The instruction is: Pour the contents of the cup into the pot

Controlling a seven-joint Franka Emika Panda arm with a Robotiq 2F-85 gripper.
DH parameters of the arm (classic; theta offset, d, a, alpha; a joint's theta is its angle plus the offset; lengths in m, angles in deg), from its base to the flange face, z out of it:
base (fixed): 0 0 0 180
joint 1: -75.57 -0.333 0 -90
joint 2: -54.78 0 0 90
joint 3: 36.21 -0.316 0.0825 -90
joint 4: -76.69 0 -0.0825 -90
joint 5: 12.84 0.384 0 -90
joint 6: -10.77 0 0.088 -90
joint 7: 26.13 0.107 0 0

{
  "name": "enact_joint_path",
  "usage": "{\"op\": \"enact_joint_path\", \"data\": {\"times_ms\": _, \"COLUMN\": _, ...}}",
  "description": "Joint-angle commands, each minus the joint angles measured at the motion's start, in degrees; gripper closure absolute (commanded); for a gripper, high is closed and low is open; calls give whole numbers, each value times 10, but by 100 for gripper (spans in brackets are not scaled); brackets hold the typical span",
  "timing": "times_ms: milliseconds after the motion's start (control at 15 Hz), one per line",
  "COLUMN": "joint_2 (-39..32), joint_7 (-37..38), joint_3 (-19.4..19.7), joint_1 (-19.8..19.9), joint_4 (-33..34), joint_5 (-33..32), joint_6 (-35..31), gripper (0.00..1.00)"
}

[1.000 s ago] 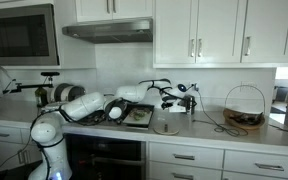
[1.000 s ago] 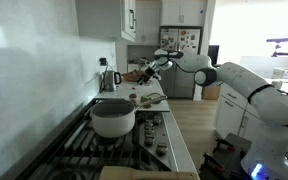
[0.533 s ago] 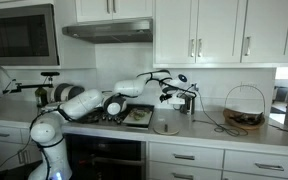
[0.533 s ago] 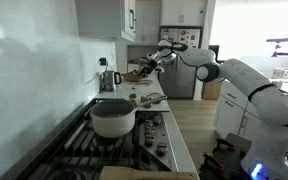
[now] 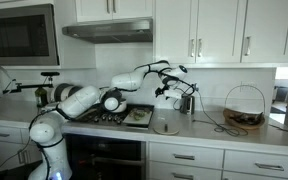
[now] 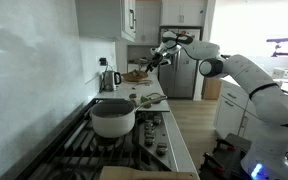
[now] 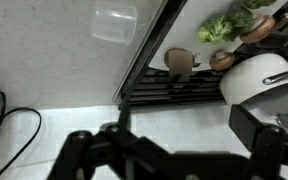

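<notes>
Fingers spread wide apart, gripping nothing

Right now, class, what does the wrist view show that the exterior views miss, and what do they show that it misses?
Only the wrist view plainly shows brown mushrooms on a white board, with leafy greens nearby. Only the exterior views show the microwave, a wire basket, a kettle and the robot arm. Both share the open, empty gripper and the stove grate.
</notes>
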Motion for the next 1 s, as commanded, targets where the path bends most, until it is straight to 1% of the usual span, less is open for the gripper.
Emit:
{"op": "enact_joint_path", "data": {"times_ms": 0, "joint_2": 7, "joint_7": 13, "joint_3": 3, "joint_1": 1, "joint_4": 0, "joint_5": -5, "joint_6": 18, "gripper": 0}}
{"op": "enact_joint_path", "data": {"times_ms": 933, "joint_2": 3, "joint_7": 13, "joint_3": 3, "joint_1": 2, "joint_4": 0, "joint_5": -5, "joint_6": 22, "gripper": 0}}
